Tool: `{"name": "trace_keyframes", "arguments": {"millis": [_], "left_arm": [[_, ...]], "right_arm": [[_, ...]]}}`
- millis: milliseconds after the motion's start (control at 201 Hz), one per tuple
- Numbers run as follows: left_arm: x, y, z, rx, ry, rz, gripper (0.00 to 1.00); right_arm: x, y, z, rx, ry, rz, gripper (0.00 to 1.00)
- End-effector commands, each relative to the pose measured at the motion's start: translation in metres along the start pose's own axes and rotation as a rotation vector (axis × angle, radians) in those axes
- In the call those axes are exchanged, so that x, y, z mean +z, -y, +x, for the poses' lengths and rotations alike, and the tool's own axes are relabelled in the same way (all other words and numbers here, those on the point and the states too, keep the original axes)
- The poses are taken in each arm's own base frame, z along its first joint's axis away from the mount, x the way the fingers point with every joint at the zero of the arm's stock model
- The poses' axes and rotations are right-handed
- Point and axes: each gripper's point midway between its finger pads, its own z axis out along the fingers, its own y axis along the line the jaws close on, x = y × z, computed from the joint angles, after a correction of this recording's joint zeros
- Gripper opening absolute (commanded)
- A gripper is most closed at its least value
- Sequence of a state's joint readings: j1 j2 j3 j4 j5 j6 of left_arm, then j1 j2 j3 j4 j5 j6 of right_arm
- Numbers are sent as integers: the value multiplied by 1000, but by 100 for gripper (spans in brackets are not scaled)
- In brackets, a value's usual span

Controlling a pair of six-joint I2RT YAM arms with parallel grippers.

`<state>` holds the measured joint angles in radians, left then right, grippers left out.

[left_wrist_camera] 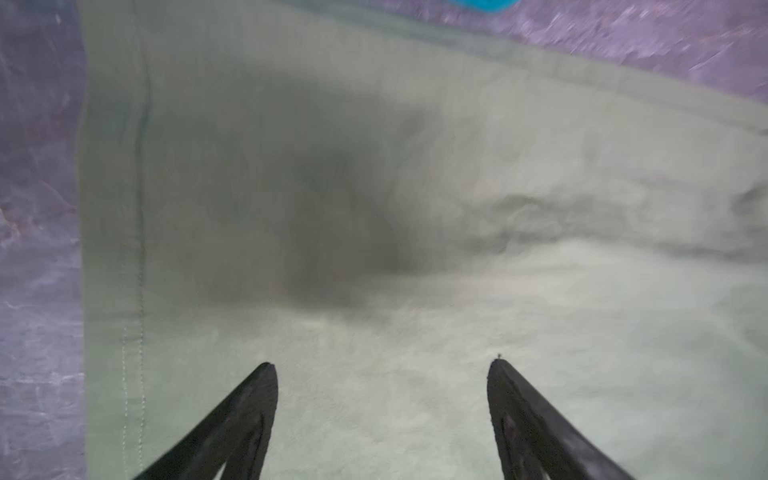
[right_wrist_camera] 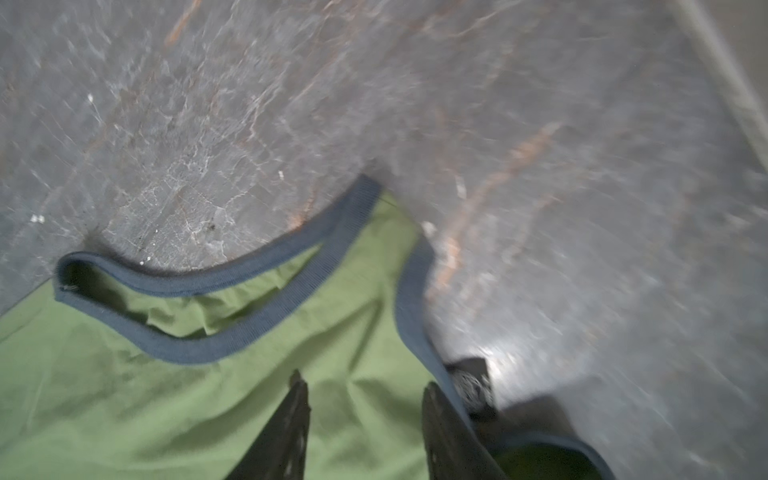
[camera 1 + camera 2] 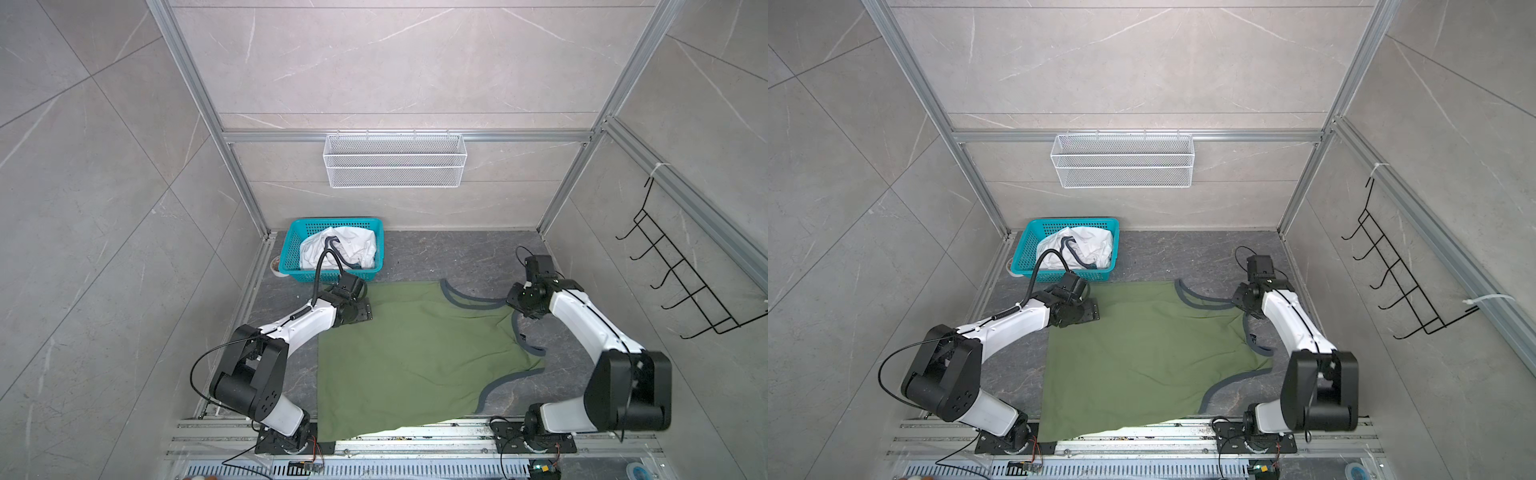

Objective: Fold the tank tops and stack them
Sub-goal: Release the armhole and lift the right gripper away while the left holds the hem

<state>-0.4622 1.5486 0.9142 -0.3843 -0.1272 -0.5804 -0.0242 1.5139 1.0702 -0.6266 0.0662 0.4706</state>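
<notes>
1. Left gripper [image 1: 381, 365] hangs over the far left corner of the green tank top [image 3: 415, 353]. Jaws spread wide, nothing between them. Right gripper [image 2: 363, 380] sits over the far right shoulder strap [image 2: 365, 266], jaws partly apart. Cloth shows in the gap and nothing is pinched.
2. Green tank top: spread flat across the middle of the dark table [image 3: 457, 257], hem to the left, straps to the right. Its near edge is draped over the near rail [image 3: 457, 428]. Olive, a few shallow wrinkles, no lettering on the upward side.
3. Handling, my read: light, thin, limp cloth. It will sag and drag rather than hold shape, and will probably bunch if pulled from one point. Best taken at two places together: hem corner on the left, strap on the right.
4. White tank top [image 3: 340, 249]: crumpled in the teal basket [image 3: 336, 221] at the far left, with dark trim looping across it.
5. Grey trim [image 2: 291, 299]: ribbed, looks thicker than the body cloth, likely the surest pinch.
6. Hem stitching [image 1: 141, 208]: a fine line along the left edge.
</notes>
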Motion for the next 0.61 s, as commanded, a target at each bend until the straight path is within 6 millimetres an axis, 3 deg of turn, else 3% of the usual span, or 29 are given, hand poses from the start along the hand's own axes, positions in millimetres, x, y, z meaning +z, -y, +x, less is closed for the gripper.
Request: {"name": "trace_keyframes", "arguments": {"millis": [0,309,602], "left_arm": [[-2,-1,-3,-26,31,4,82],[6,-2,3,-25,14,4,82],[11,-5,7,-24,2,-5,82]], "right_arm": [[21,-7,-21,-52,4,31,42],[73,-1,-40,-49,-57,165,35],[90,8,-35,-50,-97,230,29]]}}
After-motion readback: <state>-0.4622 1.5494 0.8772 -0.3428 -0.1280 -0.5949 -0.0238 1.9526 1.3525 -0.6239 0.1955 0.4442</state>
